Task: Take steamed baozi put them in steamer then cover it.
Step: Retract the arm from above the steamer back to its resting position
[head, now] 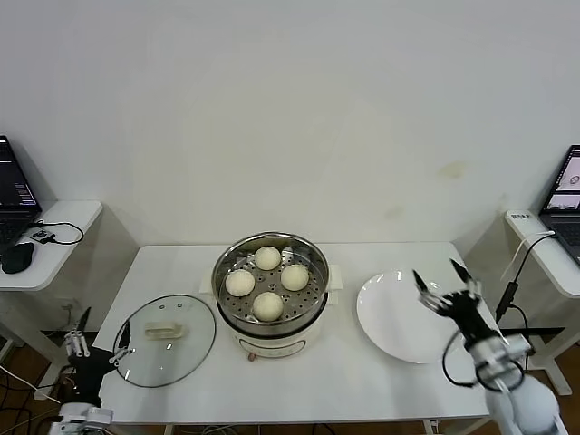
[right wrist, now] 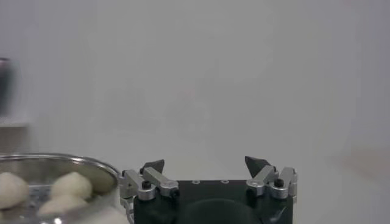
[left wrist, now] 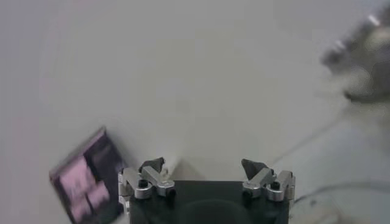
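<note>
The steamer (head: 218, 276) stands at the middle of the white table, uncovered, with several cream-white baozi (head: 268, 305) on its perforated tray. Its rim (right wrist: 73, 159) and some baozi (right wrist: 68, 183) also show in the right wrist view. The glass cover (head: 145, 362) lies flat on the table to the steamer's left, bar handle (head: 165, 332) up. My left gripper (head: 100, 340) (left wrist: 203, 164) hangs open and empty just off the table's left edge, beside the cover. My right gripper (head: 447, 285) (right wrist: 206, 164) is open and empty over the right rim of the plate.
A flat white plate (head: 394, 317) lies bare to the right of the steamer. Side tables with laptops (head: 14, 195) (head: 566, 195) flank the white table (head: 317, 390); a mouse (head: 16, 258) and cables lie on the left one. A lit screen (left wrist: 85, 182) shows in the left wrist view.
</note>
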